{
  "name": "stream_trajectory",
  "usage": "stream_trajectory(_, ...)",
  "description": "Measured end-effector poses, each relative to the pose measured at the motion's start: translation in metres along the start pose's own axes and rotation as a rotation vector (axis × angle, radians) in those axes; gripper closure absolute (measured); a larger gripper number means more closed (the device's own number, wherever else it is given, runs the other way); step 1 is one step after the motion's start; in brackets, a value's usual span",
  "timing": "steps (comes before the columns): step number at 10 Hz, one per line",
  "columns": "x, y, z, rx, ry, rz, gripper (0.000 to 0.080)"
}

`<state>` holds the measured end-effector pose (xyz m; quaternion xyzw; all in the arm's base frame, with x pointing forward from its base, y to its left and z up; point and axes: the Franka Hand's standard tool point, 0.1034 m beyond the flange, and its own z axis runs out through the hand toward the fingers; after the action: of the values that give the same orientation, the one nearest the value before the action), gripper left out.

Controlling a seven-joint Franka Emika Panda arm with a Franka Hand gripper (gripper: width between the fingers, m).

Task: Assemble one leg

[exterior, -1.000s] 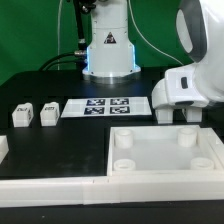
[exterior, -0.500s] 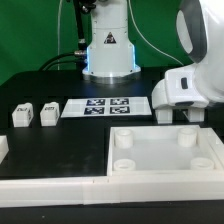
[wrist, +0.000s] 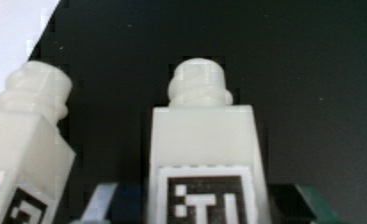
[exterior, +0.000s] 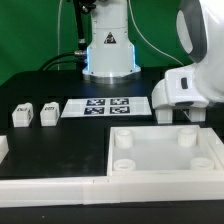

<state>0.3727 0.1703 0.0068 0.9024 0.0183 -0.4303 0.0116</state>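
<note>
In the exterior view, the hand (exterior: 178,118) is hanging low just beyond the white panel's (exterior: 160,131) far edge. The panel's corner sockets (exterior: 124,141) are sitting empty.

In the wrist view, its fingers (wrist: 112,205) are flanking the leg (wrist: 206,150). They are pressing it. Holding squarely on its flat sides should be the aim, clearing the second leg (wrist: 29,140).

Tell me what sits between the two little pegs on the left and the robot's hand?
The marker board lies there, shown in the exterior view.
</note>
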Motion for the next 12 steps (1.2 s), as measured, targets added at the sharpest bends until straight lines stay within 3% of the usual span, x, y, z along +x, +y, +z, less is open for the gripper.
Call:
stream_trajectory(2, 0.000, 0.002, -0.002, -0.005, 0.002, -0.014, 0.0514)
stream_trajectory(4, -0.004, 0.016, -0.040, -0.034, 0.089, -0.099, 0.0512)
stream_trajectory(6, -0.007, 0.033, -0.067, -0.018, 0.159, -0.135, 0.0512)
stream_trajectory(8, -0.013, 0.053, -0.105, 0.005, 0.345, -0.147, 0.0512)
stream_trajectory(10, -0.022, 0.059, -0.142, 0.018, 0.490, -0.119, 0.0512)
stream_trajectory(11, -0.012, 0.058, -0.150, 0.022, 0.628, -0.123, 0.0512)
stream_trajectory(12, -0.013, 0.060, -0.145, 0.021, 0.704, -0.120, 0.0512)
